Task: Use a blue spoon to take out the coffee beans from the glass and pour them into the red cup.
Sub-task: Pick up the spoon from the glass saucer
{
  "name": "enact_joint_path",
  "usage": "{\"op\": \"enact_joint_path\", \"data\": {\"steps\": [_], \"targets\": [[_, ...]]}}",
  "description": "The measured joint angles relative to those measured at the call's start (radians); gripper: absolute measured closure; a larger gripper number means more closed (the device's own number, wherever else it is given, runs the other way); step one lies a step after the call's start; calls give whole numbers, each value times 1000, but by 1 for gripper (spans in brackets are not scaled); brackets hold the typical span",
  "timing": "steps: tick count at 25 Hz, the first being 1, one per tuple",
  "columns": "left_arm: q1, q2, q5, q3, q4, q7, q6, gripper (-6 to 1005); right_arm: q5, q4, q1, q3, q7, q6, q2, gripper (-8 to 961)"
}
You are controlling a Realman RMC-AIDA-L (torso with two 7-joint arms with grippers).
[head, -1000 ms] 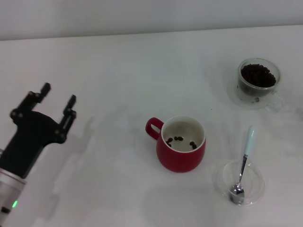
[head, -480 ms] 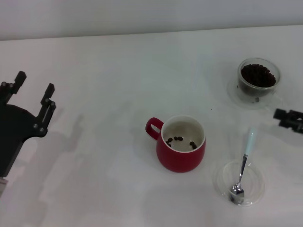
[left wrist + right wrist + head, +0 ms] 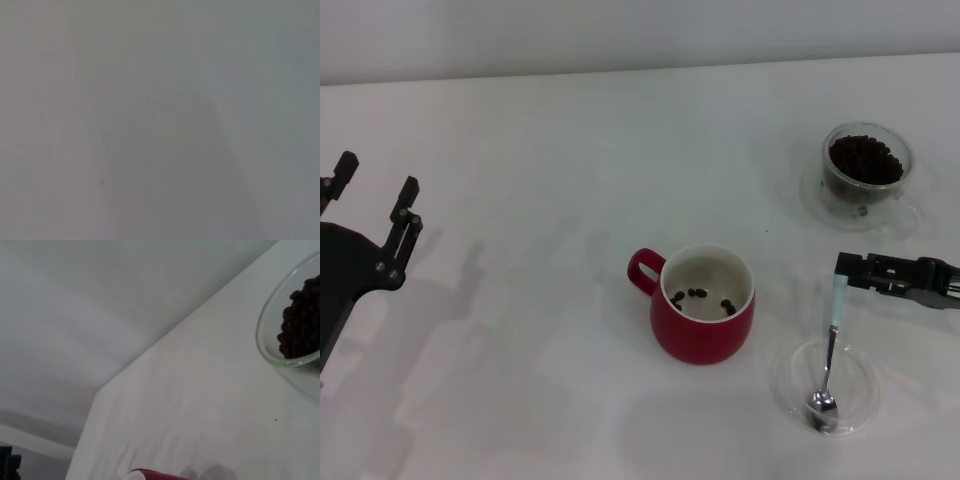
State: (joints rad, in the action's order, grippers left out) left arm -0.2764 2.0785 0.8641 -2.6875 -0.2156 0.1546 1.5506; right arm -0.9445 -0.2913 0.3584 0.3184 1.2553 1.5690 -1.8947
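The red cup (image 3: 703, 335) stands mid-table with a few coffee beans (image 3: 700, 295) on its white bottom. The glass (image 3: 865, 190), full of coffee beans (image 3: 865, 158), stands at the far right. It also shows in the right wrist view (image 3: 280, 357), with the red cup's rim (image 3: 155, 474) at the edge. The blue spoon (image 3: 837, 305) lies with its metal bowl in a flat clear dish (image 3: 790, 385) and its handle pointing away from me. My right gripper (image 3: 842, 267) reaches in from the right, its tip just over the end of the spoon's handle. My left gripper (image 3: 375, 180) is open and empty at the far left.
The glass stands on a clear saucer (image 3: 810, 200). The white table (image 3: 540, 150) ends at a pale wall along the far side. The left wrist view shows only blank grey.
My right gripper has come into view from the right and moved left over the spoon's handle. My left gripper has drawn back toward the left edge. The cup and glass have not moved, but the spoon's handle has shifted a little left.
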Motion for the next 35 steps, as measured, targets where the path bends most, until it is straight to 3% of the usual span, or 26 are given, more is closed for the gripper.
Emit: {"op": "enact_joint_path", "data": {"steps": [9,17,35], "targets": [[-13,0,1,0,24,0,0,452,1,-5,16,21,0,-50,8,247],[-30,0,1,11,39,0,-1,451,3,1,55,56,1,-68,-13,253],[-64,-2,1,15,91,0,-7,452,-2,2,69,95,-1,-115,-26,267]]}}
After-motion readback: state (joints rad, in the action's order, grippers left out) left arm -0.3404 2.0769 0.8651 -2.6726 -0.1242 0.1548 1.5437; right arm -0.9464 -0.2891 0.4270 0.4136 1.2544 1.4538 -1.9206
